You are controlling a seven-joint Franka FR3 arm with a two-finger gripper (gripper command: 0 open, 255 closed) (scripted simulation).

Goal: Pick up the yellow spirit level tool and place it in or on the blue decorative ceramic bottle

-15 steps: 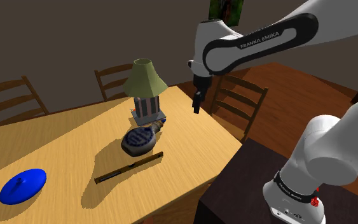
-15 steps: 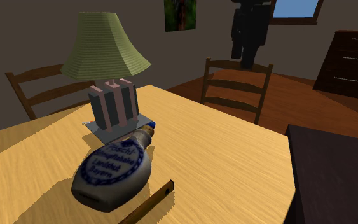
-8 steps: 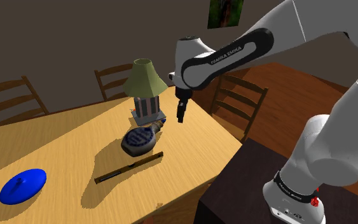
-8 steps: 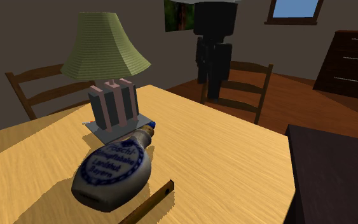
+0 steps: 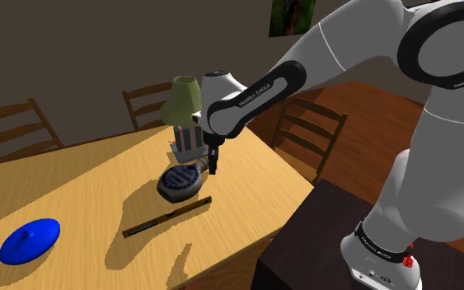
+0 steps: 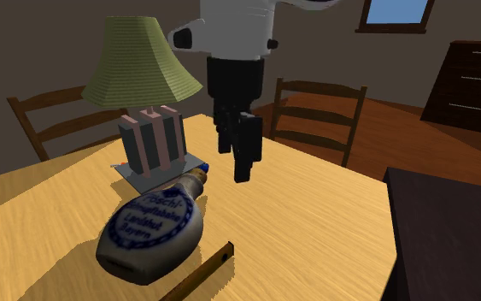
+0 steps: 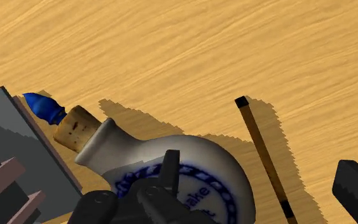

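Note:
The spirit level (image 5: 168, 217) is a thin yellow-brown bar with dark ends, flat on the wooden table (image 5: 82, 189) beside the bottle. The bottle (image 5: 180, 181) is grey-white with a blue label and a cork, and lies on its side by the lamp's base. My gripper (image 5: 213, 167) hangs open a little above the table, over the level's end, beside the bottle. In the second exterior view the gripper (image 6: 238, 158) is to the right of the bottle (image 6: 149, 231), with the level (image 6: 200, 274) at the lower edge. In the wrist view the gripper (image 7: 260, 162) is above the level (image 7: 263, 156), with the bottle (image 7: 203, 159) under one finger.
A lamp (image 5: 187, 107) with a green shade stands just behind the bottle. A blue lid-like dish (image 5: 29, 240) lies at the table's near left in the shoulder view. Wooden chairs (image 5: 308, 136) ring the table. A dark stand (image 5: 345, 239) and a dresser (image 6: 473, 81) lie off the table.
The arm has swung toward the shoulder view's left and downward, from beside the table's chair-side edge to above the level's end, beside the bottle. The bottle and level have not moved.

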